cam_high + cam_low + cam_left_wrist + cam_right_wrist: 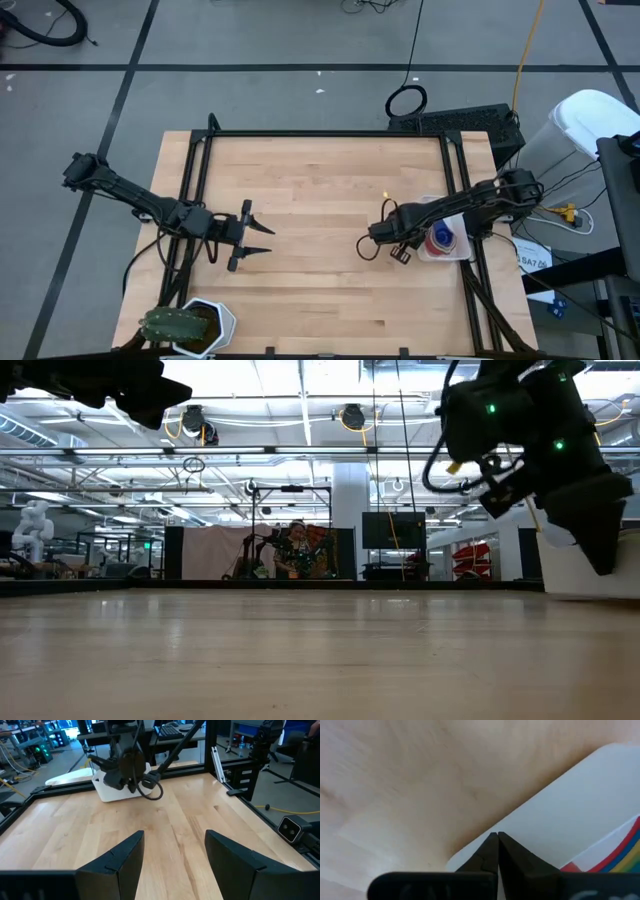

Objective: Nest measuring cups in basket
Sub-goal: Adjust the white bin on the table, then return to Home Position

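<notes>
The white basket (432,254) sits at the table's right edge, with nested measuring cups (442,237) inside it, red and blue showing from above. In the right wrist view the cups' rims (623,851) show as red, blue, green and yellow bands against the basket's white wall (560,815). My right gripper (392,240) hangs over the basket's left side, shut, with its tips (497,836) at the basket's rim. My left gripper (262,238) waits open above the bare left half of the table, pointing toward the basket (112,794). My right gripper points down from above with its shut fingertips (491,841) at the basket's rim near a corner (470,854). I cannot tell whether they touch the rim or hover just above it. The basket rests flat on the table.
A white hexagonal pot with a green plant (195,325) stands at the near left corner. Black frame rails (325,134) run along the far edge and both sides of the table. Bare wood (320,200) lies between the two grippers. A person (297,545) shows far off in the room.
</notes>
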Controlling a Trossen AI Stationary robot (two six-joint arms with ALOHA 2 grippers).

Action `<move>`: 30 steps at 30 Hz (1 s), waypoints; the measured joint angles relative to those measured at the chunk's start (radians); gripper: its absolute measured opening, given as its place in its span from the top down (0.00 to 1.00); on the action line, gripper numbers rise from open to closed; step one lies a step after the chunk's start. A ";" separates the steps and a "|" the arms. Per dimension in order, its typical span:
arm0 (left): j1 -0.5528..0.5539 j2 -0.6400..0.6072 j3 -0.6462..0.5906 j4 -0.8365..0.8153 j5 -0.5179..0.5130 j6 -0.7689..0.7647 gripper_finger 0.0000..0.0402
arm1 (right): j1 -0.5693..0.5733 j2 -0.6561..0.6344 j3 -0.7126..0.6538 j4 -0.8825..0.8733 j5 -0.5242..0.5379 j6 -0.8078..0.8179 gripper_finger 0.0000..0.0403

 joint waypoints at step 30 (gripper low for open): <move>0.028 -0.137 -0.001 -0.115 -0.010 -0.034 0.47 | 0.079 -0.095 0.271 0.095 0.427 -0.122 1.00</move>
